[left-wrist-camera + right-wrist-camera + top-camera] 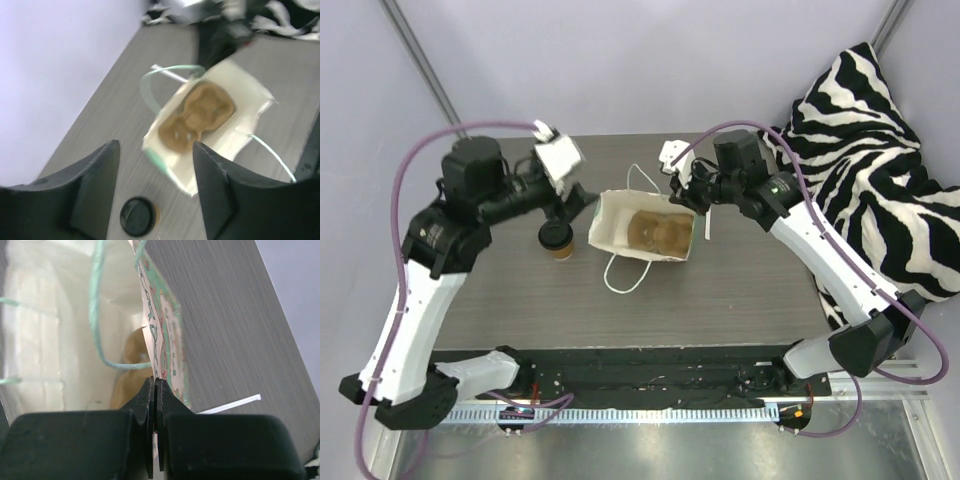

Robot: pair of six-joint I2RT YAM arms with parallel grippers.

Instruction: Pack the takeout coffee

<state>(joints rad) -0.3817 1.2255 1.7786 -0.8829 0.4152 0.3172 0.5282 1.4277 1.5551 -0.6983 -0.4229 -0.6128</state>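
Note:
The takeout coffee [558, 240] stands on the table left of the bag; its black lid also shows in the left wrist view [136, 216]. My left gripper [563, 207] is open well above and behind the cup, jaws wide apart [156, 150], holding nothing. The paper bag [645, 226] stands open with the brown pulp carrier [655, 232] inside; the carrier also shows in the left wrist view [197, 116]. My right gripper [692, 192] is shut on the bag's right wall [159, 365], pinching the paper edge between the fingertips [155, 388].
A white string handle [625, 275] sticks out from the front rim of the bag. A white strip [707, 227] lies right of the bag. A zebra-striped cloth [875, 150] is heaped at the table's right side. Grey walls stand behind.

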